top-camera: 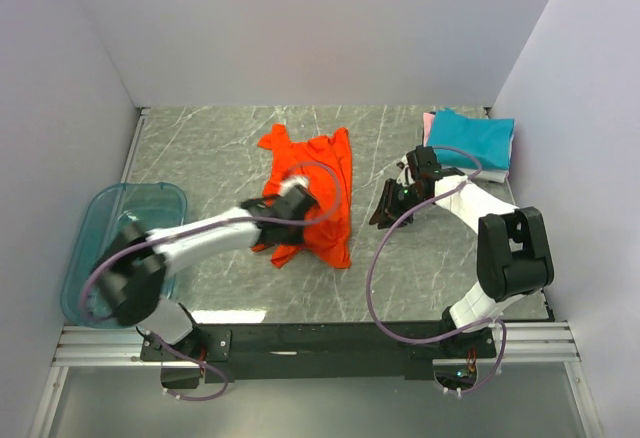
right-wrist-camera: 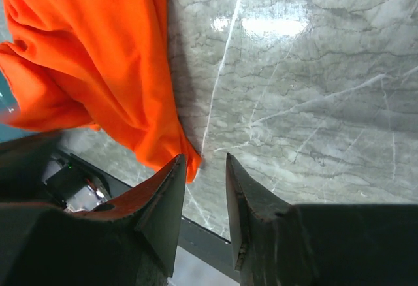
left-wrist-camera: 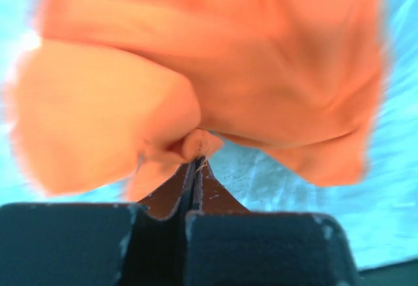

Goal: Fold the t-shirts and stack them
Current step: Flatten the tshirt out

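The orange-red t-shirt (top-camera: 318, 193) lies crumpled in the middle of the marble table. My left gripper (top-camera: 296, 201) is over its middle, shut on a pinch of the orange cloth (left-wrist-camera: 196, 143), which hangs blurred in front of the left wrist camera. My right gripper (top-camera: 385, 208) is open and empty just right of the shirt; in the right wrist view its fingers (right-wrist-camera: 204, 158) straddle bare table beside the shirt's corner (right-wrist-camera: 186, 162). A folded stack with a teal shirt (top-camera: 472, 140) on top, pink (top-camera: 429, 124) and white beneath, sits at the back right.
A translucent blue-green plastic bin (top-camera: 118, 248) stands at the left edge of the table. White walls close in the back and both sides. The black mounting rail (top-camera: 320, 343) runs along the near edge.
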`<state>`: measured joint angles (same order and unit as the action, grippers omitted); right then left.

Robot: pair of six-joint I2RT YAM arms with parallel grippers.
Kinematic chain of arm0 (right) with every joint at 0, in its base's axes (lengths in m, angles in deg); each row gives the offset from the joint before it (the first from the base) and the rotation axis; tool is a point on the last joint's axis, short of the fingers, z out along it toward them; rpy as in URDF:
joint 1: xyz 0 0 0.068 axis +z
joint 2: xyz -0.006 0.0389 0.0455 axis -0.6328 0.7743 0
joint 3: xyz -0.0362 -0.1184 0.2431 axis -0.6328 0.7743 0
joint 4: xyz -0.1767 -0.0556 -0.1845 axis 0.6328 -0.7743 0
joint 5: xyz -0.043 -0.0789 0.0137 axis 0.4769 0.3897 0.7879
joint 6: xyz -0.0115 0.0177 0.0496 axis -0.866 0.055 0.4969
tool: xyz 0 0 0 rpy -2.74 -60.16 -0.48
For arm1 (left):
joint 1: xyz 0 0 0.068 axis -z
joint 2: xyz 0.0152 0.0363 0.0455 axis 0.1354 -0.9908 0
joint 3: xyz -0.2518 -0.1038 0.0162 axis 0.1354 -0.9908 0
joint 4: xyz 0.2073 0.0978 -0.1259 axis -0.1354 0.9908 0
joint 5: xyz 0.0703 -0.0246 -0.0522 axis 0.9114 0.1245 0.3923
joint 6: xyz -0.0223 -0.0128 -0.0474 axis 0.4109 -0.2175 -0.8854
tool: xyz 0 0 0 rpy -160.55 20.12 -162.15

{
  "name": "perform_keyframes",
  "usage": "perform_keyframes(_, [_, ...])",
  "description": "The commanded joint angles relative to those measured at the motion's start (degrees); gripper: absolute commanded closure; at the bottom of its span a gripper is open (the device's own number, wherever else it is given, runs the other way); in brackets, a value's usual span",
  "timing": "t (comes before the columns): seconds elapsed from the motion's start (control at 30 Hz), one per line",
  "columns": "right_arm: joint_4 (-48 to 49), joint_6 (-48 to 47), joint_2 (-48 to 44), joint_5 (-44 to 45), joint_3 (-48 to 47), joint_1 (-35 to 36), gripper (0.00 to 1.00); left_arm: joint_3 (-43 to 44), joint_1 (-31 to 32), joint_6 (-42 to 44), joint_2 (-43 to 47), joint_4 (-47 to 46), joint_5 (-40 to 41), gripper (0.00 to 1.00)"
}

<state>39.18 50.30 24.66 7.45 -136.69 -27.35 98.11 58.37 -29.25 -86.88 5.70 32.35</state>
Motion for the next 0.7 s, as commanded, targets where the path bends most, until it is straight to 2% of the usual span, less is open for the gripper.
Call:
perform_keyframes(0.0, [0.61,-1.16,1.89,-1.22,-0.77,1.19,0.6,3.59,-7.41,-4.61,15.72,4.4,1.93,1.0])
perform_keyframes(0.1, [-0.09,-1.6,4.18,-0.78,-3.23,3.91,0.59,2.72,-15.59,-4.09,24.78,3.88,-1.14,1.0])
perform_keyframes(0.27, [-0.62,-1.78,9.1,-0.08,-8.76,8.83,0.57,1.66,-27.01,-0.84,30.97,6.06,-5.54,1.0])
perform_keyframes(0.47, [-0.71,-0.9,15.78,-0.25,-13.95,10.6,0.55,0.35,-31.86,0.57,33.7,7.57,-7.21,1.0])
perform_keyframes(0.67, [-0.53,0.33,19.21,-0.16,-16.77,11.3,0.55,-0.36,-33.71,1.27,33.96,7.48,-8.45,1.0])
